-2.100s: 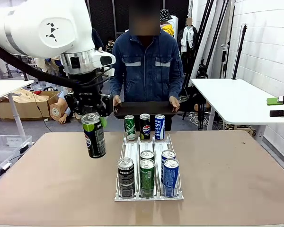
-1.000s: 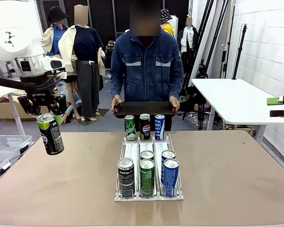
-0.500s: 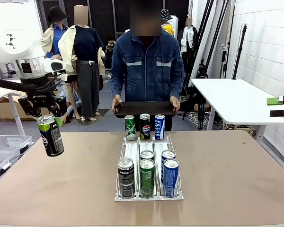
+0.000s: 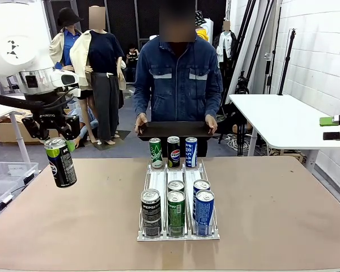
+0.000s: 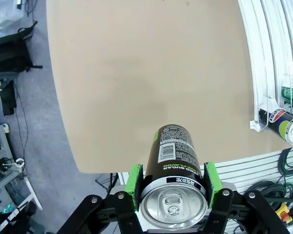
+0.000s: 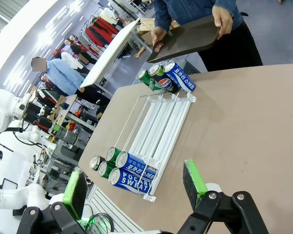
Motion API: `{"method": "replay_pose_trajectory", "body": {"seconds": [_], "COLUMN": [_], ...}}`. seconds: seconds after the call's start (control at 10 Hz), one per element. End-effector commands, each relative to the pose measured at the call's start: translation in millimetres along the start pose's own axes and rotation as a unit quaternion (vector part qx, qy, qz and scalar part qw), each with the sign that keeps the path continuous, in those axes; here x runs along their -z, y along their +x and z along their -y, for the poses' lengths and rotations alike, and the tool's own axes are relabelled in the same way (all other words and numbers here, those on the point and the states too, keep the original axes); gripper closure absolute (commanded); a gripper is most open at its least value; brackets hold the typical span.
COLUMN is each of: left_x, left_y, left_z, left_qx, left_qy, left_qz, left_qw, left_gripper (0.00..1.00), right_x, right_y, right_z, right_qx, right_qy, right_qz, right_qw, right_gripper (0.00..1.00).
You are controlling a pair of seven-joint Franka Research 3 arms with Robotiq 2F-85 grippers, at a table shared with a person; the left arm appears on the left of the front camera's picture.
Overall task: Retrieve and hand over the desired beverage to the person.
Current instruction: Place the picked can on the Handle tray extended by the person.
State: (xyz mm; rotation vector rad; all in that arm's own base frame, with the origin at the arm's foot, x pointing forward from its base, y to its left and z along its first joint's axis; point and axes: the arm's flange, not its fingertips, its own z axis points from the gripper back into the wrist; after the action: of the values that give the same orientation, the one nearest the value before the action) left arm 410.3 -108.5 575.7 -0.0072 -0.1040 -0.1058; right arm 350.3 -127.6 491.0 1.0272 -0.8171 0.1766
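The left hand clamps the black-and-green can just under its rim, a smooth, thin-walled, probably full and weighty cylinder better pinched mid-body, while the right hand gapes empty

This is a robotics lab in an open hall. A white robot arm stands over a brown desk. Black stands line a white block wall. A cardboard box and a clear plastic bin sit on the grey floor, where cables trail. Another white desk stands nearby.
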Motion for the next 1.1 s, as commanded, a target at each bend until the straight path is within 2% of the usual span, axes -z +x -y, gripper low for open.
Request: {"method": "replay_pose_trajectory", "body": {"seconds": [0.0, 1.0], "left_x": [-5.2, -5.2], "left_y": [0.9, 0.9], "left_z": [-0.6, -0.6], "left_qx": [-0.001, -0.001], "left_qy": [-0.001, -0.001], "left_qz": [0.005, 0.005], "left_qw": [1.000, 1.000], "left_gripper": [1.00, 1.00], "right_x": [0.7, 0.7], "right_y": [-0.2, -0.2], "right_z": [-0.2, -0.2], "right_qx": [-0.002, -0.002], "right_qy": [0.002, 0.002], "right_qz": [0.000, 0.000], "right_qw": [1.000, 1.000], "right_gripper": [0.00, 0.00]}}
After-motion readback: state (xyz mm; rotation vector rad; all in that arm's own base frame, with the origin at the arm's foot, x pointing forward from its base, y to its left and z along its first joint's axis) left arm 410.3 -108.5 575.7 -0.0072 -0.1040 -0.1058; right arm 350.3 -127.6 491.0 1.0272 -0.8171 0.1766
